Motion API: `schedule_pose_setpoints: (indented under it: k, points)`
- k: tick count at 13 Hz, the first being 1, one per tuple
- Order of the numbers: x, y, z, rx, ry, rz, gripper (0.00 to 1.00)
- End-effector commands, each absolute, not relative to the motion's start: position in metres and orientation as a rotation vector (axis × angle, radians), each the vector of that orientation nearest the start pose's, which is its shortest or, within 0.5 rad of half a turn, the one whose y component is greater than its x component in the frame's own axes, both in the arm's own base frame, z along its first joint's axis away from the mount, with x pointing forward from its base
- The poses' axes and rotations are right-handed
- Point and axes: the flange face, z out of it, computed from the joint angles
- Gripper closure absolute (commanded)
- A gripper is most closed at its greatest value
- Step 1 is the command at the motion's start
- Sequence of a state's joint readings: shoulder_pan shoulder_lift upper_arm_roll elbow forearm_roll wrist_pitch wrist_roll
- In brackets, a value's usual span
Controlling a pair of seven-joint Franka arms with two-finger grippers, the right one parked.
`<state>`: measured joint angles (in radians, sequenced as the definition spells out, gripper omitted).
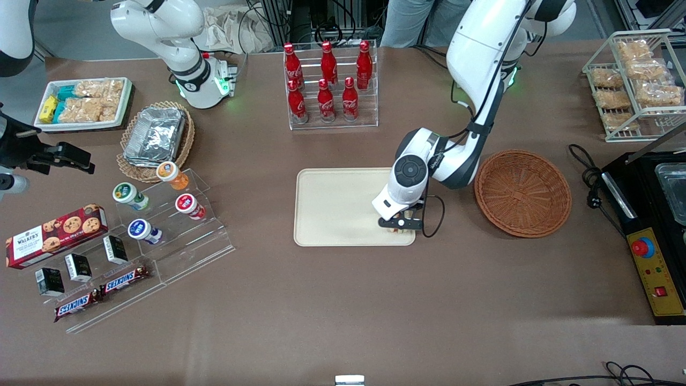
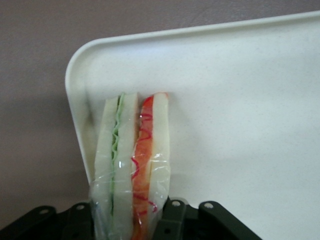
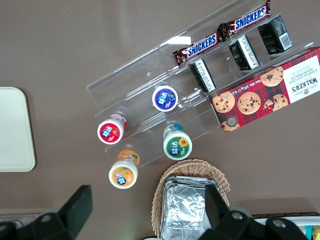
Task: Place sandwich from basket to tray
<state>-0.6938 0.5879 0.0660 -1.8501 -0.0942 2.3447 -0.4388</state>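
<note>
Currently, in the front view, your left gripper sits low over the tray, at the near corner closest to the basket, which lies empty just beside the tray toward the working arm's end of the table. Only a sliver of the sandwich shows under the fingers.

Wrist view: the sandwich, wrapped in clear film, stands on edge with its green and red-orange filling layers facing the camera, over the tray close to its rounded corner. The gripper is clenched on the wedge, one finger at each bread face.

Step in hand, as a judgement: the set-down. Your next move calls for confirming contact with the tray floor, releasing, then lifting straight up so the wedge is not dragged over the low rim.

Surface: a brown table cloth.

Right wrist view: adds nothing to the task.
</note>
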Motion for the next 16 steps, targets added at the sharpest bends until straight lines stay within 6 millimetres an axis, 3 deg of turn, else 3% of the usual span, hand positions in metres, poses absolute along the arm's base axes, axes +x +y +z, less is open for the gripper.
schedule_pose_setpoints:
  k: [1,2,3,5,6,8,10,12,14,16]
  points:
    - [0.515,-0.38,0.204,-3.115,0.258,0.112,0.0]
    - [0.519,-0.384,0.221,-3.123,0.246,0.097,0.0]
    - [0.518,-0.386,0.254,-3.12,0.249,0.129,0.0]
    - [0.536,-0.377,0.344,-3.142,0.216,0.135,0.0]
    - [0.552,-0.36,0.39,-3.161,0.179,0.1,0.0]
    - [0.578,-0.318,0.455,-3.19,0.084,0.045,0.0]
    - [0.6,-0.261,0.488,-3.212,0.015,-0.02,0.0]
    - [0.621,-0.188,0.507,-3.22,0.055,-0.072,0.0]
    - [0.621,-0.129,0.532,-3.217,0.089,-0.066,0.0]
    - [0.608,-0.087,0.56,-3.218,0.033,-0.041,0.0]
